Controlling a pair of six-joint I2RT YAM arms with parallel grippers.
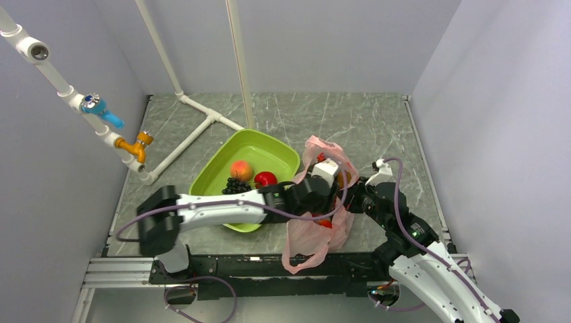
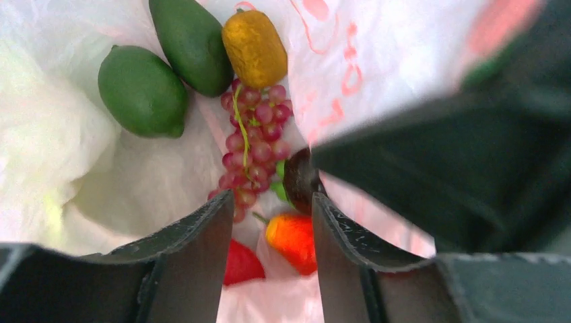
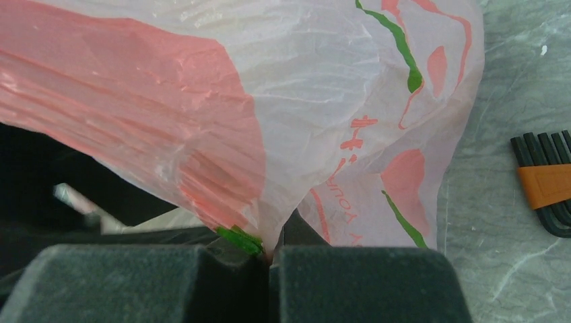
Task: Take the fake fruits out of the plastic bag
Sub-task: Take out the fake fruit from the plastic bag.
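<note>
On the grey veined table [image 1: 377,121], listed by size.

1. Lime-green tray [image 1: 269,151], just left of the bag. It holds a peach [image 1: 241,169], a dark grape bunch [image 1: 236,186] and a red apple [image 1: 265,179]. I judge these to be fruit already out of the bag.

2. Plastic bag [image 1: 316,235], pink and crinkly, between my two arms and sagging over the near edge. It holds the rest of the fruit.

3. Right gripper [image 3: 269,266]: jaws closed tight on a fold of the bag wall. I take this as the hold that keeps the mouth up and apart for the other arm.

4. Left gripper [image 2: 269,202]: reached down inside the bag, fingers parted, nothing between them yet.

5. Fruit on the bag floor, seen past my left fingers:
- two dark green fruits [image 2: 192,44], farthest away
- yellow-orange fruit [image 2: 254,47], beside those two
- red grape bunch [image 2: 252,145], running toward the gap
- dark fruit [image 2: 299,178], by the right finger
- orange-red fruit [image 2: 293,239], framed in the gap and nearest
- red fruit [image 2: 241,264], half hidden behind the left finger

6. Hex keys [image 3: 549,185], on the table beyond the bag. They play no part in the task.
</note>
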